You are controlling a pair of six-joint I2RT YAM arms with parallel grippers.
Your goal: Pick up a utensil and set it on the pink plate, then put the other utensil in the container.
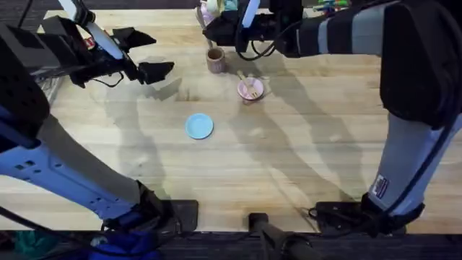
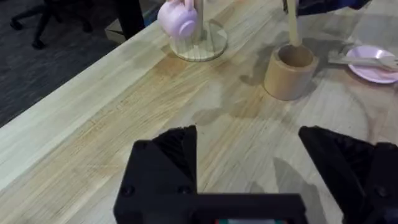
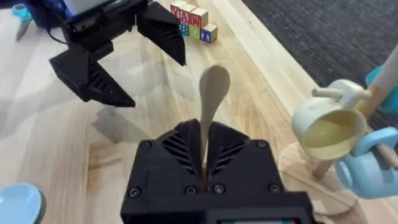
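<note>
Spoon (image 3: 210, 102) pinched upright between the pressed fingers of the right pincer (image 3: 204, 163), just above the tan container (image 2: 290, 70). Fork (image 2: 364, 61) lies on pink plate (image 1: 250, 89) beside it. Left pincer (image 2: 249, 163) spread wide, hovering over the counter (image 2: 112, 124).

The container (image 1: 215, 60) is standing in the upper middle of the overhead frame. The pink plate (image 1: 250, 89) is lying just right of it and lower, with the fork (image 1: 249, 85) resting on it. A second plate (image 1: 199, 126) is sitting lower left of that, well apart. The cup stand (image 1: 211, 14) is standing at the top edge, above the container.
</note>
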